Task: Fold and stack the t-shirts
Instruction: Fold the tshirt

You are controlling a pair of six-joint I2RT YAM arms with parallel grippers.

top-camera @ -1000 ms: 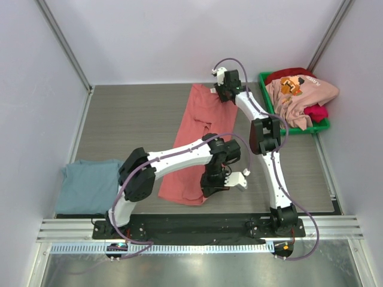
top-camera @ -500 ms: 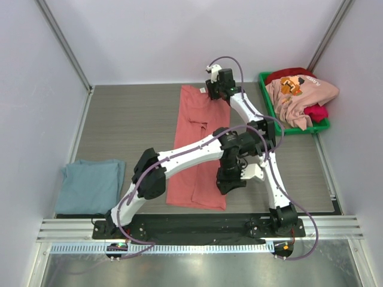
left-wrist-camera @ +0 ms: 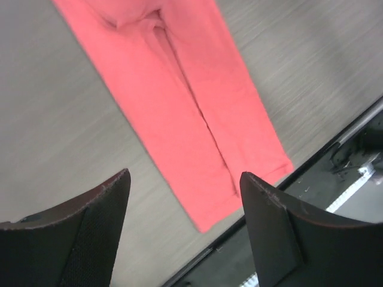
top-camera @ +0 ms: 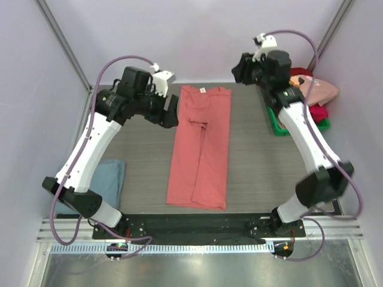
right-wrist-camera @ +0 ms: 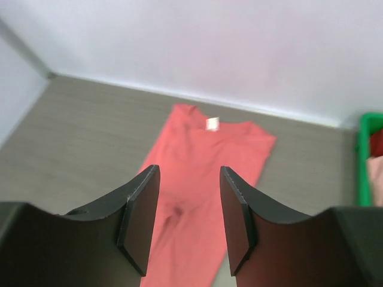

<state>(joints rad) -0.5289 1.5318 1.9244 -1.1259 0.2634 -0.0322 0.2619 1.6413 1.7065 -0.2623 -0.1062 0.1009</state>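
Note:
A salmon-red t-shirt lies flat mid-table as a long narrow strip, its sides folded inward, collar at the far end. It shows too as the salmon-red t-shirt and the salmon-red t-shirt in the wrist views. My left gripper is raised left of the shirt's far end, open and empty, its fingers wide apart. My right gripper hovers high beyond the shirt's far right corner, also open and empty. A grey-blue t-shirt lies folded at near left, partly behind my left arm. Pink and crimson t-shirts sit in the bin.
A green plastic bin stands at the far right, partly hidden by my right arm. A black rail runs along the table's near edge. Walls close in the left, far and right sides.
Both arms have lifted off the salmon-red shirt and swung apart, left arm to far left, right arm up and right. Both grippers opened. The shirt now lies straighter.

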